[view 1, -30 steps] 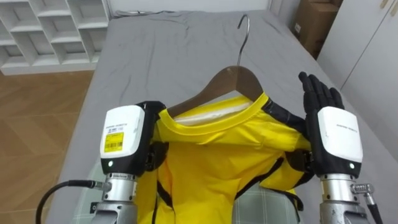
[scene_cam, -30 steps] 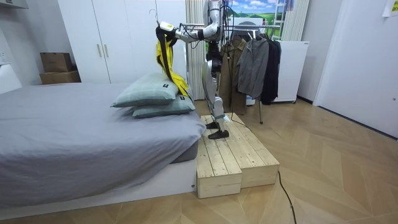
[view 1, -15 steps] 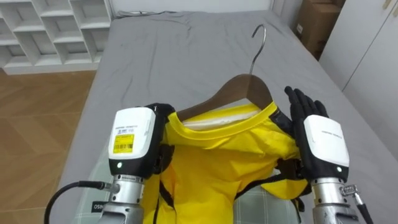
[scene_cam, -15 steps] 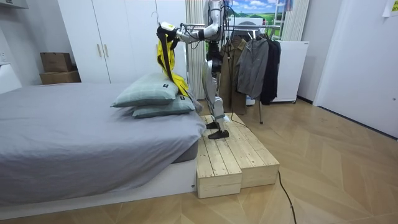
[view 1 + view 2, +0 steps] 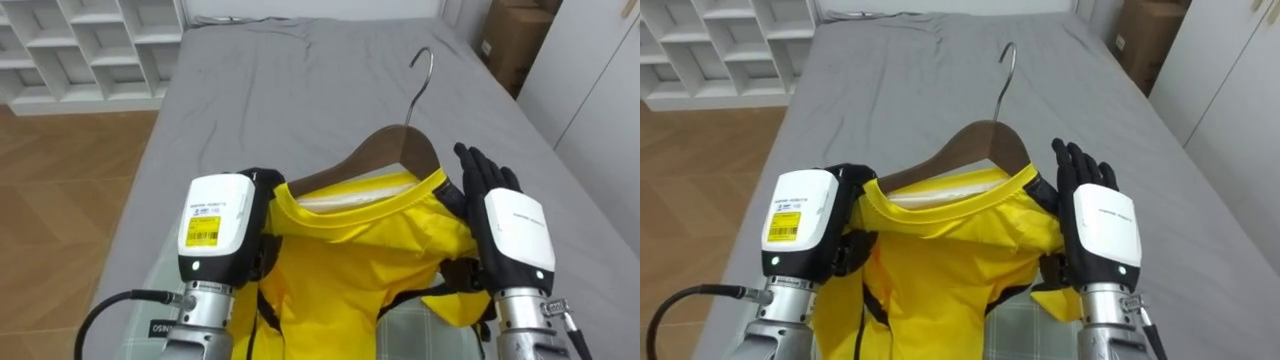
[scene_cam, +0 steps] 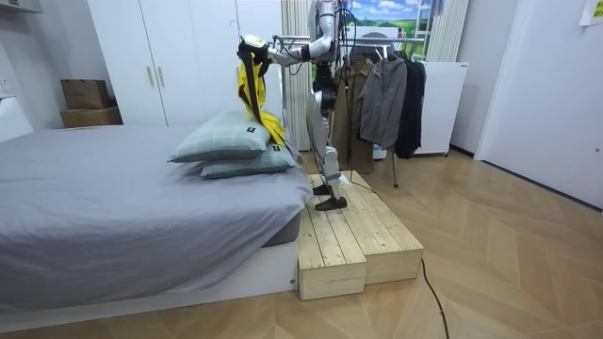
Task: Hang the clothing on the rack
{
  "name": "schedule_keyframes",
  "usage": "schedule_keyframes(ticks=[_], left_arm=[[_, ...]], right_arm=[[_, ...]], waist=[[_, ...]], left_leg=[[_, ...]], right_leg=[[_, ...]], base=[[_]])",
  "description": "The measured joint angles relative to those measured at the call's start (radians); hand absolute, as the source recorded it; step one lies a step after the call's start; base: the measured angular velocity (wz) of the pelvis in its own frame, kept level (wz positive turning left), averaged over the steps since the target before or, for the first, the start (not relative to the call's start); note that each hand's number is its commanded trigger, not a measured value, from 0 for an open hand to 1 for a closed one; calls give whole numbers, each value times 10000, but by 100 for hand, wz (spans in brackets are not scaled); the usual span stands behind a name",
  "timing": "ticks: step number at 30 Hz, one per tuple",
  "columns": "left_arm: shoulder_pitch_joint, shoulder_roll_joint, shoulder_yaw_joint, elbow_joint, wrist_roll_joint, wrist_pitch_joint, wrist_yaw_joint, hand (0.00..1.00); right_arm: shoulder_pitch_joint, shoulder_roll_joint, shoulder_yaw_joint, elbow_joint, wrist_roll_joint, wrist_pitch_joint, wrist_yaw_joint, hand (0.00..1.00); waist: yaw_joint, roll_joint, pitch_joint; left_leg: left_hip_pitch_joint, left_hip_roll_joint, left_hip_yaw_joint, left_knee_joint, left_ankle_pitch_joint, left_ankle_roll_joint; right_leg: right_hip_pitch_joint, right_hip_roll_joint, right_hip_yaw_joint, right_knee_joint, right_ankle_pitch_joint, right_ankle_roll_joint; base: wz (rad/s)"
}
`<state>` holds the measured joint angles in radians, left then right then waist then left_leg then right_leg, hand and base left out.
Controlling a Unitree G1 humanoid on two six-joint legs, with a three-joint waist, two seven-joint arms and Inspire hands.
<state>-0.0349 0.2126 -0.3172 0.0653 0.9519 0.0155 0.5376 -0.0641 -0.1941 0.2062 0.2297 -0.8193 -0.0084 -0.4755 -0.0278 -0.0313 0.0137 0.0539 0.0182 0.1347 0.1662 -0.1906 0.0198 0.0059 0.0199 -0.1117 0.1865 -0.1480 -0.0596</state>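
Note:
A wooden hanger (image 5: 388,150) with a metal hook (image 5: 424,62) carries a yellow shirt (image 5: 345,275), its collar over the hanger's shoulders. My left hand (image 5: 222,228) holds the left shoulder of the shirt and the hanger's end, with its dark fingers curled round them. My right hand (image 5: 512,238) stands upright against the shirt's right shoulder, fingers (image 5: 478,175) straight. In the room view I stand on a wooden platform (image 6: 349,235) beside the bed, holding the yellow shirt (image 6: 251,89) up in front of me.
A grey bed (image 5: 300,90) stretches ahead, with pillows (image 6: 226,143) just below the shirt. White shelves (image 5: 80,45) stand at far left and boxes (image 5: 505,40) at far right. A clothes rack with dark jackets (image 6: 384,94) stands behind me.
My right hand has moved in from the right until it lies against the shirt's right shoulder. The hanger and shirt have shifted slightly right. The left hand keeps its hold.

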Motion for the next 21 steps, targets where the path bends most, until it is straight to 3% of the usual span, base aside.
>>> schedule_keyframes(ticks=[5,6,8,21], left_arm=[[0,3,-4,0,-12,0,0,100],[0,4,-6,0,-19,0,0,100],[0,4,-11,0,-26,0,0,100],[0,14,19,0,-91,1,7,100]], right_arm=[[-1,-1,32,0,94,-1,0,0],[-1,-1,55,-1,119,-1,-1,15],[-4,-3,62,-1,254,-5,-3,98],[-8,-28,58,-1,607,-19,-5,100]], waist=[[4,-9,5],[3,-9,5],[2,-8,5],[-3,-7,4]], left_leg=[[-6,-4,-1,-2,0,0],[-7,-4,-3,-2,0,0],[-13,-3,-7,-3,0,0],[-47,-1,-15,-2,0,0]], right_leg=[[-1,-3,4,-11,0,0],[-1,-3,4,-13,0,0],[-3,-1,4,-21,-1,0],[-29,-1,-8,-22,-1,0]], base=[[0],[0],[0],[0]])
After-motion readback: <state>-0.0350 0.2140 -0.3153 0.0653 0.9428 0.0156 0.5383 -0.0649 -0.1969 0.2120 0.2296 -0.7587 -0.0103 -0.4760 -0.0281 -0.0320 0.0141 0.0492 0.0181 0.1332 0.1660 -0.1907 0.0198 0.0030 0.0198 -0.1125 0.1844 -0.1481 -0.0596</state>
